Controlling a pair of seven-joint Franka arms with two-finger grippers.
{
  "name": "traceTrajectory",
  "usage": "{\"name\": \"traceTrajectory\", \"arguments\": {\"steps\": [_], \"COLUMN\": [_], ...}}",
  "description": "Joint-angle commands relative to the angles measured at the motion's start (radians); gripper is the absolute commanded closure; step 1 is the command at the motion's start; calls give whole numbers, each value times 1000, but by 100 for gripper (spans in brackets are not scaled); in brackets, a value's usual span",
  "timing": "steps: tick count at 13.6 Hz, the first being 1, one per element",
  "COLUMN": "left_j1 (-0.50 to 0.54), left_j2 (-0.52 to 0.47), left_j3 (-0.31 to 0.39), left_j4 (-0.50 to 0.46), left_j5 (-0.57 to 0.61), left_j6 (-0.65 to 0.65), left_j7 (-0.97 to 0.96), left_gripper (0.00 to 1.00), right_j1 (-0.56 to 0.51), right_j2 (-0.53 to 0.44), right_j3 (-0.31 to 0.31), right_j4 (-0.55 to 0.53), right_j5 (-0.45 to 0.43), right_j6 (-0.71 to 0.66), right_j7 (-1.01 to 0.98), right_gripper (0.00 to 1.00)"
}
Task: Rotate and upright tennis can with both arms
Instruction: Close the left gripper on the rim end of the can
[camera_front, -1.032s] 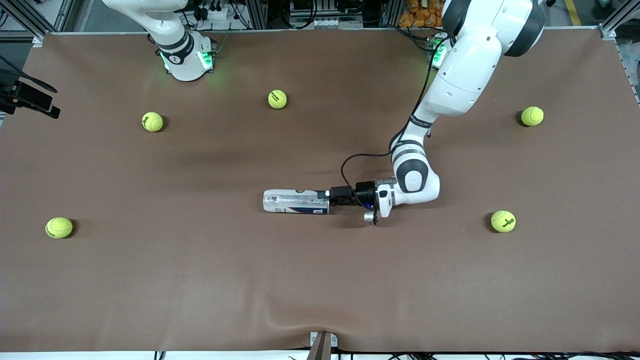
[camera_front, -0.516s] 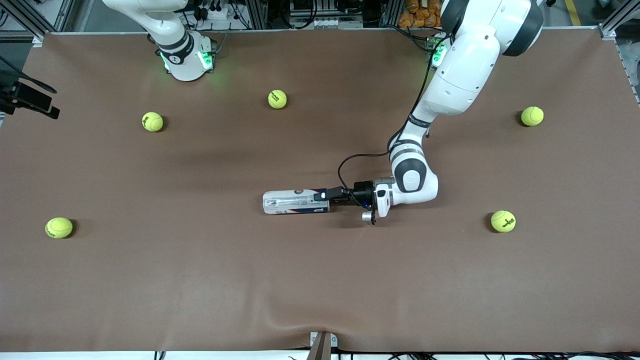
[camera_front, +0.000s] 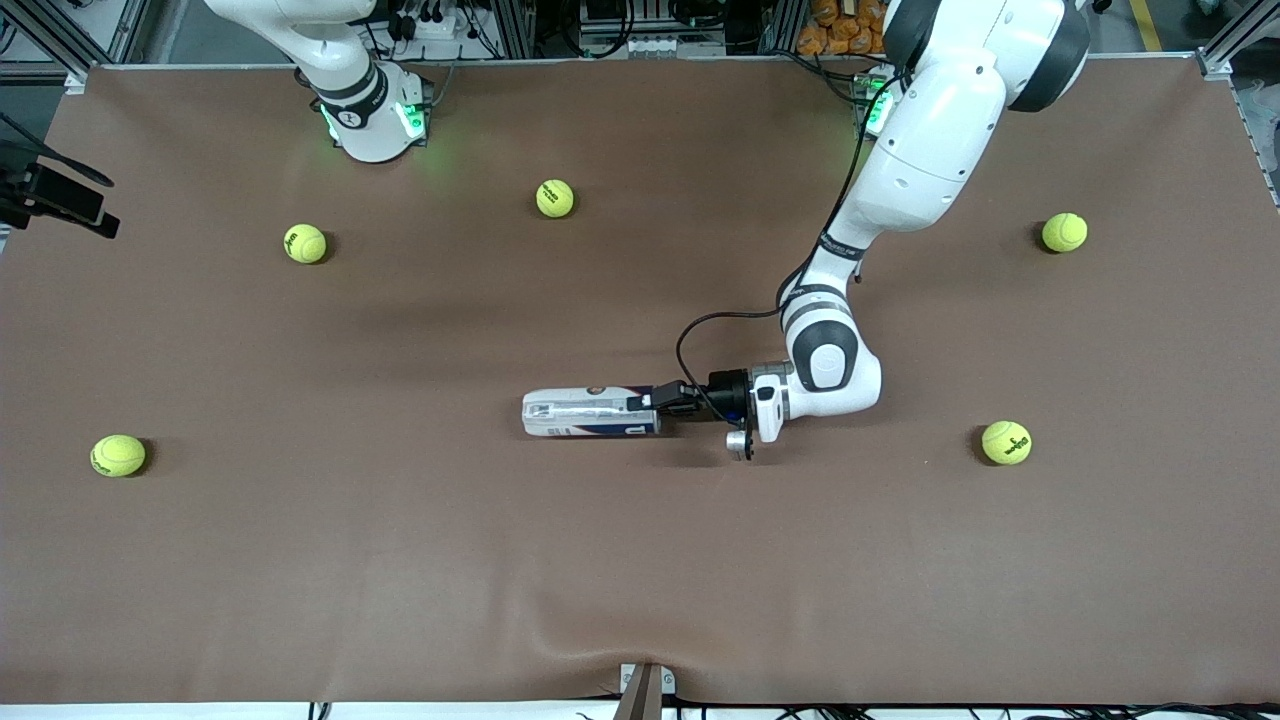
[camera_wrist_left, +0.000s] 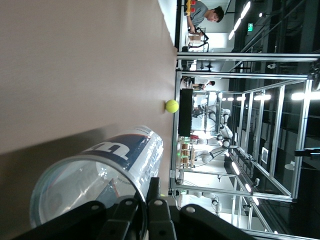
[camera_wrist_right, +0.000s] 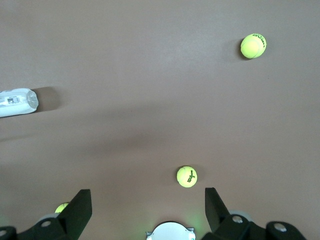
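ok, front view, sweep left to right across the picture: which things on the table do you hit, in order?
Tennis ball → tennis ball → tennis ball → tennis can, held on its side → left gripper on its end → tennis ball → tennis ball.

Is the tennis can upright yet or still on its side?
On its side: the tennis can is held lengthwise just above the table, the left tool gripping its rim.
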Motion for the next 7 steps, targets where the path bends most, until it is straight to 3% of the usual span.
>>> {"name": "traceTrajectory", "arguments": {"steps": [1, 7], "left_j1": [-10, -10], "left_j2": [-42, -104], "left_j3": [-5, 3], "left_j4": [23, 98], "left_j5": [53, 323], "left_j6": [0, 6], "left_j7": [-70, -453], "left_gripper": [100, 100], "right_j1": [-13, -11], "right_j2": [-1, -1], "right_j3": [8, 8], "right_j4": [-1, 0], "right_j5": [10, 10], "right_j6": [4, 4], "right_j7": [13, 13], "right_gripper": [0, 0]}}
